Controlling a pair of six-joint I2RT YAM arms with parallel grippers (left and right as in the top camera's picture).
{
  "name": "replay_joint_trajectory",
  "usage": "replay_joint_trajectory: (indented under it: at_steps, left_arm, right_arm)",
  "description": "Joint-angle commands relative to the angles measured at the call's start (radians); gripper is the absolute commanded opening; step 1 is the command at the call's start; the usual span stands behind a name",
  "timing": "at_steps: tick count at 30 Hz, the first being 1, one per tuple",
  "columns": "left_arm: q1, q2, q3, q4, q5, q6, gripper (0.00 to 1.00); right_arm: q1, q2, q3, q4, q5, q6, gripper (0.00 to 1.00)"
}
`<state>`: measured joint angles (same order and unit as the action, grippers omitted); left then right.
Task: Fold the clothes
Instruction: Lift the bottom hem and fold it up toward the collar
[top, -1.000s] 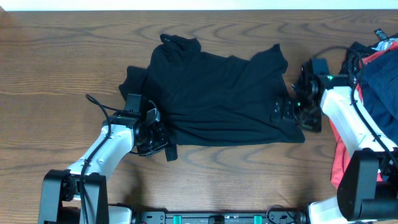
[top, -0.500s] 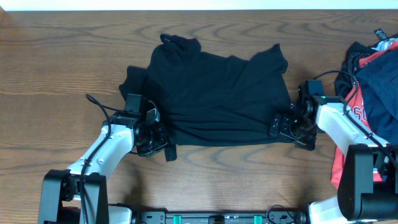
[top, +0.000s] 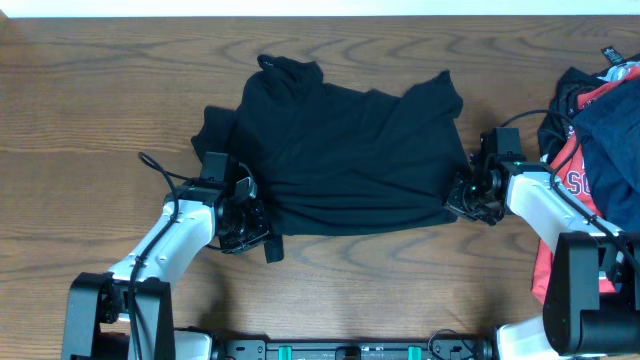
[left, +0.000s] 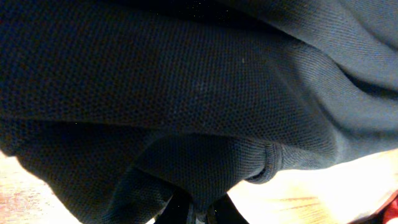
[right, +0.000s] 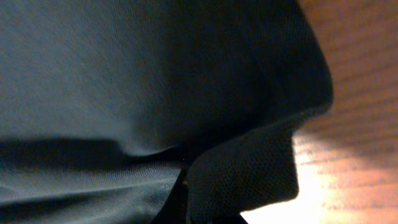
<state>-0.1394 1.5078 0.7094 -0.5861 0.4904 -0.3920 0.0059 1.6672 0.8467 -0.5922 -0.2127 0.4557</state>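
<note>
A black shirt (top: 345, 150) lies spread on the wooden table (top: 100, 90), collar toward the far edge. My left gripper (top: 250, 222) is shut on the shirt's near left corner; in the left wrist view the black fabric (left: 205, 106) fills the frame and runs down between the fingertips (left: 231, 214). My right gripper (top: 462, 196) is shut on the shirt's near right corner, and the right wrist view shows a fold of the cloth (right: 249, 168) pinched at the jaws.
A heap of other clothes (top: 595, 120), red and dark blue, lies at the right edge of the table beside my right arm. Bare wood runs along the near edge (top: 370, 290) and the far left.
My right gripper came down onto the shirt's near right corner and closed on it, bunching that hem inward. The left arm has not moved.
</note>
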Motion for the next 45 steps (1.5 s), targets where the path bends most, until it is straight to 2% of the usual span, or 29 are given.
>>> replay_joint_trajectory:
  at_steps: [1, 5, 9, 17, 20, 30, 37, 41, 45]
  left_arm:
    - [-0.002, 0.005, 0.021, -0.002, -0.002, 0.013, 0.06]
    - [-0.002, -0.037, 0.037, -0.004, 0.0, 0.033, 0.06]
    - [-0.002, -0.142, 0.113, -0.053, -0.002, 0.078, 0.06]
    - [-0.002, -0.385, 0.377, -0.192, -0.137, 0.089, 0.06]
    - [-0.001, -0.446, 0.482, -0.237, -0.149, 0.138, 0.06]
    - [-0.001, -0.488, 0.683, -0.29, -0.153, 0.169, 0.06]
    - [-0.002, -0.486, 0.887, -0.289, -0.234, 0.175, 0.06]
    - [-0.002, -0.481, 1.03, -0.305, -0.241, 0.175, 0.06]
    - [-0.002, -0.47, 1.14, -0.338, -0.241, 0.174, 0.06]
  right_arm:
    - [0.006, 0.002, -0.004, 0.01, 0.012, -0.009, 0.01]
    - [0.034, -0.001, 0.027, -0.018, 0.078, -0.053, 0.01]
    - [0.061, -0.004, 0.138, -0.127, 0.132, -0.08, 0.01]
    - [0.095, -0.04, 0.505, -0.346, 0.233, -0.163, 0.01]
    - [0.094, -0.06, 0.677, -0.415, 0.25, -0.193, 0.01]
    - [0.093, -0.085, 1.278, -0.7, 0.377, -0.287, 0.01]
    - [0.093, -0.086, 1.659, -0.898, 0.412, -0.296, 0.01]
    - [0.093, -0.086, 1.775, -0.99, 0.412, -0.296, 0.01]
    - [0.092, -0.085, 1.798, -1.077, 0.412, -0.244, 0.01]
